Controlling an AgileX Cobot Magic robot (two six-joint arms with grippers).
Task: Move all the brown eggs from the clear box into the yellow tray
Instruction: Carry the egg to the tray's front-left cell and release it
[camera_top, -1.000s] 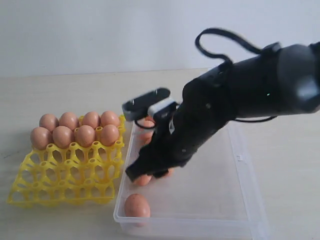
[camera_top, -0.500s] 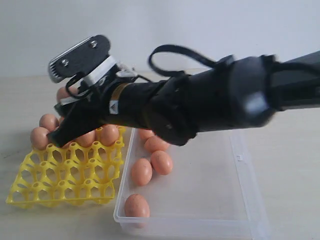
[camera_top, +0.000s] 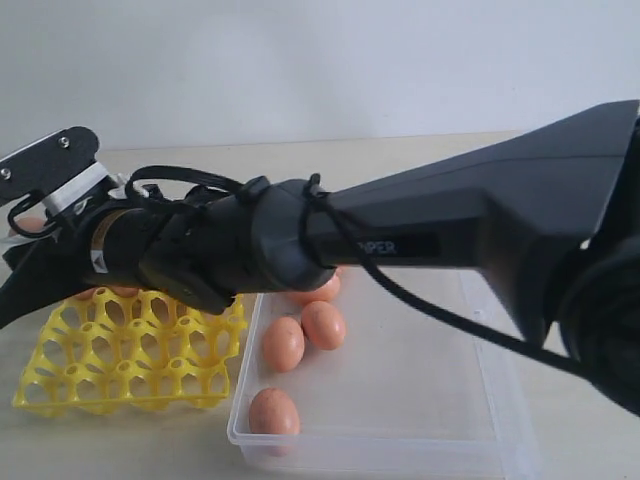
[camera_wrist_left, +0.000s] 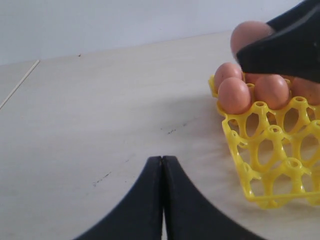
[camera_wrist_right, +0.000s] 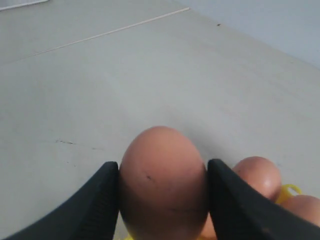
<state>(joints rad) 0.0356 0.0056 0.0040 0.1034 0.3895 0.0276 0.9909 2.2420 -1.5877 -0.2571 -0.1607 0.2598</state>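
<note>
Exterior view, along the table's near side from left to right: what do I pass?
yellow tray → loose brown eggs → bare right part of the clear box. The arm crosses over all of these, so I left it out.

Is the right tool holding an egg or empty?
Holding: the right tool is shut on a brown egg, gripped on both sides.

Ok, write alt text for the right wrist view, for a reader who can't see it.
A brown egg fills the foreground, clamped between the two black fingers of the right gripper. Behind it stretches a pale table. Two more eggs and a sliver of the yellow tray show just past one finger.
</note>
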